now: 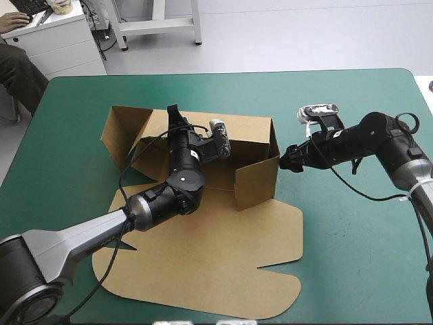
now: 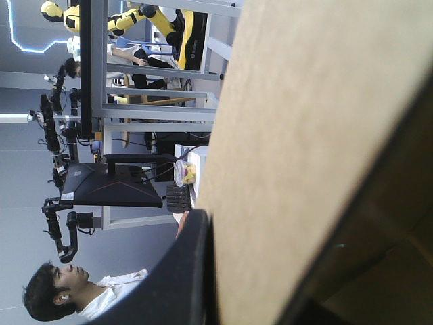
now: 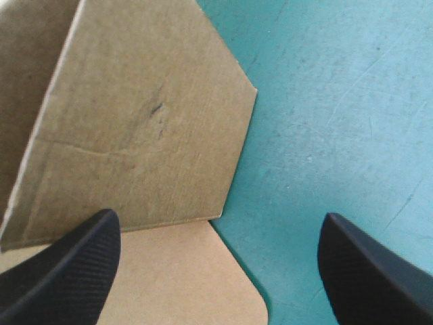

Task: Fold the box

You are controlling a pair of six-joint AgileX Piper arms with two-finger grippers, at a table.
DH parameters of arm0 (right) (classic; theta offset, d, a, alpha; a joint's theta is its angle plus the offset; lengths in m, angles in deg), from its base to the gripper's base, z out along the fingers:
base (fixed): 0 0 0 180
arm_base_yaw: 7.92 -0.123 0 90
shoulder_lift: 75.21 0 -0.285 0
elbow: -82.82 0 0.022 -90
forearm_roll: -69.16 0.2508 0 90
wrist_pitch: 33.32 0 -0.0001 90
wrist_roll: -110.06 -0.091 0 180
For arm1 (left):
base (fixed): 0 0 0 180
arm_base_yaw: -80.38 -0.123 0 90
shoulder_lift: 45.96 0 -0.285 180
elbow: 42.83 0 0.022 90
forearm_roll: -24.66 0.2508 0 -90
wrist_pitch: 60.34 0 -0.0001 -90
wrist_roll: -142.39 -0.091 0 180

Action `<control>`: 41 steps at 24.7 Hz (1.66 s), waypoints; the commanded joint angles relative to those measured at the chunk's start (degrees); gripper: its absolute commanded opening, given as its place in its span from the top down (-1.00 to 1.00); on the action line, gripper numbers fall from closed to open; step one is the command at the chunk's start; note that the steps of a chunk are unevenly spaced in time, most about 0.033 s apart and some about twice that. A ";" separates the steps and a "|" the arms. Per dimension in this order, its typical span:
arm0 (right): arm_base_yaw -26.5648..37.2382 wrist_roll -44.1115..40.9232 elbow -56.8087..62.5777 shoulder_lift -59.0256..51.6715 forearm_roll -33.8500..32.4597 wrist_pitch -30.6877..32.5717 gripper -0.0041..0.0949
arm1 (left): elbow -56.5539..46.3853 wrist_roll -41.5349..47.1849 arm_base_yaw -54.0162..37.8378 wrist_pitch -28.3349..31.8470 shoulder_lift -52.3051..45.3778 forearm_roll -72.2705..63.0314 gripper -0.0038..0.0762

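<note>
**Pretty sure this is a robotics lab**

Desk (image 1: 338, 257) with a teal-green cover, and a left arm (image 1: 81, 240) and right arm (image 1: 379, 135) both at a brown box (image 1: 250, 132) on it. Beyond that there's bare grey floor (image 1: 304, 34), a white cabinet (image 1: 57, 40) and a white metal frame (image 1: 159, 24). The left wrist view catches a black monitor (image 2: 108, 186) on a stand.

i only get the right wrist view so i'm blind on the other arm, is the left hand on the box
observer: yes, the left hand is shut on the box at its back wall, board between its fingers.
operator: and the left end wall
observer: the left end wall is raised but leaning outward.
operator: where's my hand from above
observer: the right hand is right by the box's right front corner.
</note>
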 commanded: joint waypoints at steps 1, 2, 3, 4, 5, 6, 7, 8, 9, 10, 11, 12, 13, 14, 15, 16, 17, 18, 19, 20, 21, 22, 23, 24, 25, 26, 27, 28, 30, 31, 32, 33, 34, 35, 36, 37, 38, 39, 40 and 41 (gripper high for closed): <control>0.07 2.07 0.23 -2.88 4.99 -2.40 -0.57 | 1.90 1.77 0.24 0.54 -2.21 1.12 0.92; 0.07 3.27 0.69 -2.88 6.49 -2.29 -0.57 | 1.90 1.77 0.24 0.79 -2.21 1.01 0.92; 0.07 3.85 1.09 -2.88 7.51 -2.15 -0.57 | 1.90 1.77 0.24 0.95 -2.21 0.75 0.92; 0.07 4.42 1.54 -2.88 8.63 -2.15 -0.57 | 1.90 1.77 0.24 1.39 -2.21 0.42 0.92; 0.07 4.93 2.10 -2.88 9.12 -2.00 -0.57 | 1.90 1.77 0.24 1.97 -2.21 -0.10 0.92; 0.07 5.50 2.50 -2.88 9.68 -1.86 -0.57 | 1.90 1.77 0.24 2.67 -2.21 -0.49 0.92; 0.07 6.10 2.67 -2.88 9.99 -1.29 -0.57 | 1.90 1.77 0.24 3.22 -2.21 -0.77 0.92; 0.07 6.40 2.75 -2.88 9.88 -0.80 -0.57 | 1.90 1.77 0.24 3.83 -2.21 -1.09 0.92; 0.07 6.68 2.75 -2.88 10.08 -0.50 -0.57 | 1.90 1.77 0.35 4.16 -2.21 -1.23 0.92; 0.07 7.09 2.75 -2.91 10.51 -0.23 -0.57 | 1.90 1.66 0.35 4.35 -2.21 -1.32 0.92; 0.07 7.60 2.75 -2.91 11.03 -0.09 -0.57 | 1.90 1.66 0.35 4.35 -2.10 -1.32 0.92; -0.05 8.09 2.75 -2.91 11.54 -0.09 -0.57 | 1.90 1.56 0.35 4.35 -2.10 -1.32 0.92; -0.58 8.52 2.75 -2.91 11.77 -0.32 -0.57 | 1.90 1.56 0.35 4.40 -2.10 -1.32 0.92; -1.33 8.68 2.75 -2.91 11.77 -0.97 -0.57 | 1.90 1.56 0.35 4.49 -2.10 -1.32 0.92; -2.12 8.99 2.75 -2.91 11.77 -1.81 -0.57 | 1.90 1.56 0.35 4.49 -2.10 -1.18 0.92; -3.39 9.29 2.75 -2.91 11.45 -3.19 -0.57 | 1.90 1.56 0.35 4.95 -2.10 -1.20 0.92; -4.88 9.37 2.75 -2.80 10.83 -4.90 -0.57 | 1.90 1.56 0.35 5.06 -2.10 -1.20 0.92; -6.20 9.37 2.75 -2.80 9.95 -6.45 -0.57 | 1.90 1.56 0.35 5.06 -2.10 -1.20 0.92; -7.95 9.20 2.75 -2.80 8.63 -8.47 -0.57 | 1.90 1.56 0.35 5.06 -2.10 -1.20 0.92; -9.57 8.55 2.75 -2.80 7.12 -10.41 -0.57 | 1.90 1.56 0.35 5.06 -2.10 -1.32 0.92; -12.26 6.73 2.75 -2.80 3.73 -13.54 -0.57 | 1.90 1.56 0.35 4.96 -2.10 -1.32 0.92; -13.33 5.32 2.75 -2.80 1.67 -14.97 -0.57 | 1.90 1.56 0.35 4.96 -2.10 -1.44 0.92; -14.91 2.37 2.75 -2.80 -2.35 -17.60 -0.57 | 1.90 1.56 0.35 4.96 -2.10 -1.77 0.92; -15.63 0.58 2.75 -2.80 -4.71 -18.64 -0.57 | 1.90 1.56 0.35 4.96 -2.10 -1.92 0.92; -16.73 -2.21 2.75 -2.80 -8.40 -20.35 -0.57 | 1.90 1.56 0.35 5.09 -2.20 -2.58 0.92; -17.23 -3.85 2.75 -2.80 -10.22 -21.39 -0.57 | 1.90 1.56 0.35 5.23 -2.20 -3.02 0.92; -17.90 -6.08 2.75 -2.80 -12.42 -23.67 -0.57 | 1.90 1.56 0.45 5.85 -2.29 -4.57 0.92; -18.43 -7.54 2.75 -2.80 -13.88 -25.72 -0.52 | 1.90 1.08 0.55 5.99 -2.29 -6.15 0.92; -19.10 -10.43 2.75 -2.80 -17.94 -28.48 -0.37 | 1.90 -0.61 0.52 5.96 -2.29 -9.81 0.92; -19.10 -11.12 2.75 -2.80 -18.84 -28.58 -0.33 | 1.90 -0.61 0.52 5.95 -2.29 -10.48 0.92; -19.10 -12.82 2.75 -2.80 -20.87 -28.58 -0.24 | 2.00 -1.40 0.52 5.86 -2.29 -11.94 0.92; -19.10 -14.02 2.75 -2.80 -22.20 -28.58 -0.17 | 2.00 -1.21 0.52 5.86 -2.29 -12.80 0.92; -19.10 -14.65 2.75 -2.80 -23.22 -28.33 -0.01 | 2.00 -1.21 0.52 6.08 -2.29 -13.78 0.92; -19.10 -14.65 2.75 -2.80 -23.36 -28.09 0.15 | 2.00 -1.21 0.95 6.09 -2.29 -13.93 0.92; -19.10 -14.38 2.75 -2.80 -23.88 -28.10 0.32 | 2.00 -1.47 1.36 6.09 -2.29 -13.82 0.92; -19.10 -13.88 2.75 -2.80 -24.31 -28.23 0.43 | 2.00 -1.64 1.92 6.09 -2.29 -13.35 0.92; -19.10 -13.78 2.75 -2.80 -25.29 -28.34 0.54 | 2.00 -1.64 2.46 6.09 -2.29 -13.21 0.92; -19.10 -13.78 2.61 -2.80 -26.30 -28.37 0.63 | 2.00 -1.74 3.07 6.09 -2.29 -12.96 0.92; -19.10 -14.25 2.61 -2.80 -27.90 -28.61 0.72 | 2.00 -1.89 3.40 6.09 -2.29 -12.96 0.92; -19.10 -14.91 2.61 -2.80 -29.42 -28.61 0.81 | 2.00 -1.89 4.15 6.09 -2.29 -12.84 0.92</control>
